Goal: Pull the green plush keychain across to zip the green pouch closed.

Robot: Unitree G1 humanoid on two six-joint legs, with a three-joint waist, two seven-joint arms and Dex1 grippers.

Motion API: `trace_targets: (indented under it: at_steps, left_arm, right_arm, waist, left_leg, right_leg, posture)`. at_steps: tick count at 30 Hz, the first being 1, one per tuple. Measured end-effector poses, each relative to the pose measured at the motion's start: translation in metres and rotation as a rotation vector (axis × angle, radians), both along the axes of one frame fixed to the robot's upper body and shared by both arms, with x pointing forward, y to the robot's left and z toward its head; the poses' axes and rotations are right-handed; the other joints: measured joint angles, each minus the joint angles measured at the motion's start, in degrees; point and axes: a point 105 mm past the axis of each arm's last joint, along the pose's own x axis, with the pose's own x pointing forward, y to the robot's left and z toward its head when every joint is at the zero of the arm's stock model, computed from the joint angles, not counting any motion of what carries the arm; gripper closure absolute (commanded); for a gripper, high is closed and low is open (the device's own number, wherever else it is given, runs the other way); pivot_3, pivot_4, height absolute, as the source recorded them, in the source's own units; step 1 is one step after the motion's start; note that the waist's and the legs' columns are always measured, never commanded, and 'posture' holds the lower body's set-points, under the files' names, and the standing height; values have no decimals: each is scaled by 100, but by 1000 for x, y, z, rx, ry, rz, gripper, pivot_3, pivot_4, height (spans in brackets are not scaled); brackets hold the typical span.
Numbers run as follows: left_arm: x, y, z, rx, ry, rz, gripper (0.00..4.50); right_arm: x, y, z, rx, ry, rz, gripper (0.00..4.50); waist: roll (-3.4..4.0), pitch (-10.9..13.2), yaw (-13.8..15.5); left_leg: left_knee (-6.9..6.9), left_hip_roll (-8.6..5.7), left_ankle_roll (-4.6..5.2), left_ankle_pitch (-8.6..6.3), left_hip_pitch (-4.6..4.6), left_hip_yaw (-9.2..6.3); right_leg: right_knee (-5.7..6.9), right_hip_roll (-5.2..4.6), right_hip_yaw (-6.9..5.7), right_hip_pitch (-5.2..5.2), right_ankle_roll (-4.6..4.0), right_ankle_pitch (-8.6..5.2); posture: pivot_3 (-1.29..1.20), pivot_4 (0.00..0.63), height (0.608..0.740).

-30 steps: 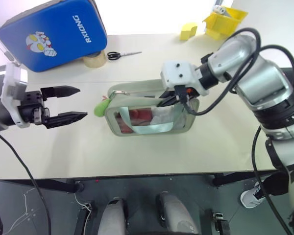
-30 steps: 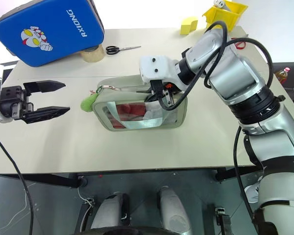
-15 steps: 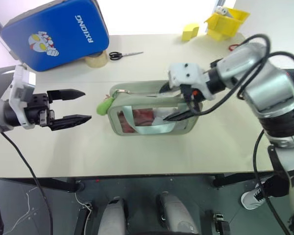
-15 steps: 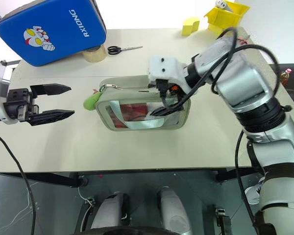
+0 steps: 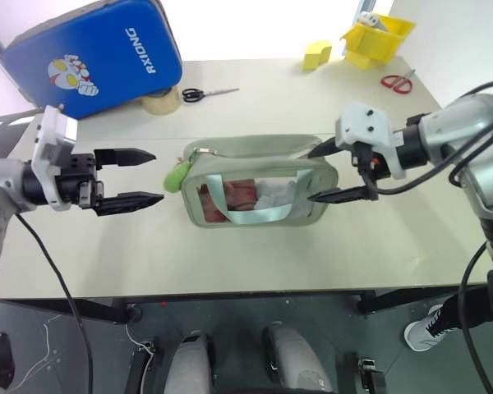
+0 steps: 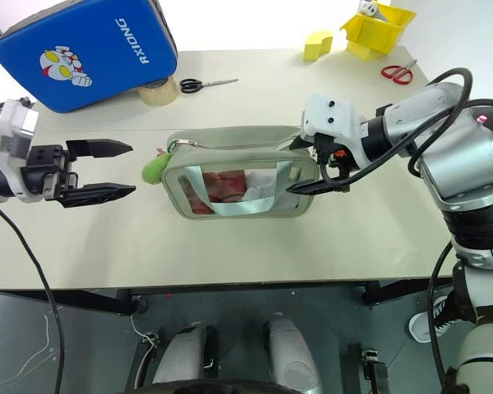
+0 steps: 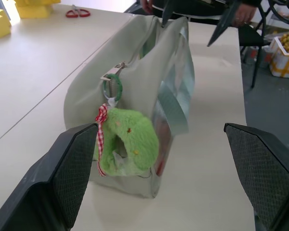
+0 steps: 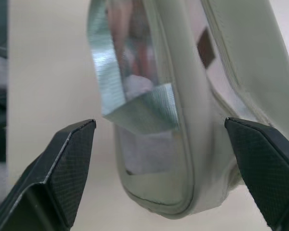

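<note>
While one green pouch (image 5: 259, 182) stands, two scissors (image 5: 207, 92) lie.

The green pouch (image 8: 183, 120) is running off the top edge of the right wrist view, so its zipper end is not showing there, and the reddish and white contents (image 5: 242, 195) behind the clear window are staying too blurred to name. The blue case (image 5: 90, 51) is being cut by the top edge of the head views (all of its cartoon print is reading clearly). In the yellow bin (image 5: 376, 37), a small white thing is sitting too small to identify.
</note>
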Motion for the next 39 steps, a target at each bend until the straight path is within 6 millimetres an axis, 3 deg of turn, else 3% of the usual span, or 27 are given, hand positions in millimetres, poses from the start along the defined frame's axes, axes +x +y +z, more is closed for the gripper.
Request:
trace_targets:
  at_steps: [6,12,13,15,22,29,34,38,39]
  left_arm:
    - [10,-5,-15,14,27,-2,0]
    - [25,-8,-27,73,17,21,0]
    - [27,-10,-31,77,25,18,263]
    - [30,-13,-38,90,41,19,904]
    - [33,-17,-22,97,-11,-8,4432]
    - [31,-16,-10,106,-38,-27,4432]
    - [36,-49,29,-3,-138,-97,4432]
    - [39,-79,32,-1,-136,-175,4432]
    - [40,-84,28,20,-137,-185,4137]
  right_arm:
    - [4,2,-7,1,-16,-3,4460]
    - [5,4,-8,5,-26,-9,4460]
    - [6,3,-8,6,-25,-13,4487]
    - [6,4,-8,8,-26,-17,4500]
    - [8,3,-9,14,-24,-31,4500]
    - [10,2,-10,22,-18,-47,4500]
    - [12,2,-10,22,-24,-55,4500]
    - [13,3,-11,26,-23,-55,4500]
    - [14,3,-11,24,-24,-56,4500]
  waist:
    - [0,0,0]
    - [0,0,-2]
    - [0,0,-6]
    - [0,0,-8]
    - [0,0,-8]
    - [0,0,-5]
    - [-1,0,66]
    - [-1,-1,56]
    - [-1,-1,49]
  left_leg:
    - [0,0,0,0,0,-1]
    - [1,0,0,0,1,-1]
    - [1,0,0,0,1,-1]
    - [1,0,0,0,1,-2]
    - [1,0,0,0,1,-3]
    - [3,0,0,0,1,-4]
    - [8,-2,0,0,3,-5]
    - [6,-2,0,0,7,-4]
    - [6,-2,-1,0,8,-4]
  right_leg:
    - [0,-1,-1,1,0,0]
    - [0,0,-1,3,0,0]
    - [0,0,-1,3,0,0]
    - [0,0,-1,3,0,0]
    - [0,0,-1,4,0,0]
    - [0,0,-3,6,0,0]
    - [-1,-1,-3,12,1,0]
    - [0,1,-1,13,1,1]
    - [1,2,-1,13,1,1]
  posture:
    - [0,150,737]
    - [0,150,737]
    - [0,150,737]
    - [0,150,737]
    - [0,150,737]
    - [0,150,737]
    - [0,150,737]
    - [0,150,737]
    - [0,150,737]
